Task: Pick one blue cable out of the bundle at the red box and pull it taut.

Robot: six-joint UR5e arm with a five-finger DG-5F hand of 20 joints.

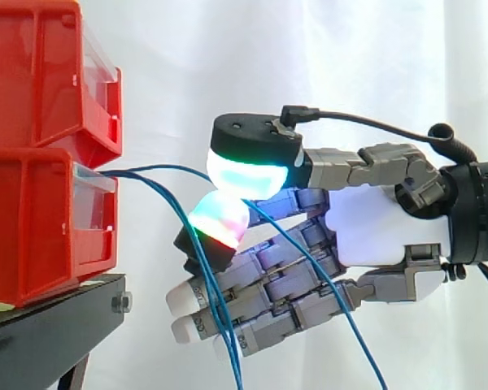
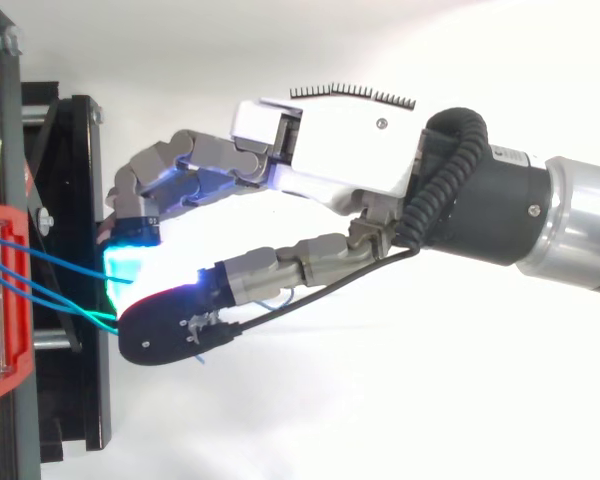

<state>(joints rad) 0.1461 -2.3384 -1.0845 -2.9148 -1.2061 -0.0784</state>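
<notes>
Your hand [image 1: 374,227] is clamped on one blue cable [image 1: 167,167]. The thumb lies on top, a curled finger comes up beneath it, and the cable is nipped between their glowing pads [image 1: 246,175]. The remaining fingers reach out below the pinch, roughly straight, toward the red box [image 1: 32,227]. That box sits just ahead of the fingertips, on the black stand [image 1: 49,325]. From the pinch the held cable runs forward to the front of the box in a shallow upward bow, not quite a straight line. Behind the pinch a blue strand slants down across the fingers, toward the wrist side. The other blue cables [image 1: 197,244] leave the same spot on the box and hang down, crossing the lower fingers near their tips.
</notes>
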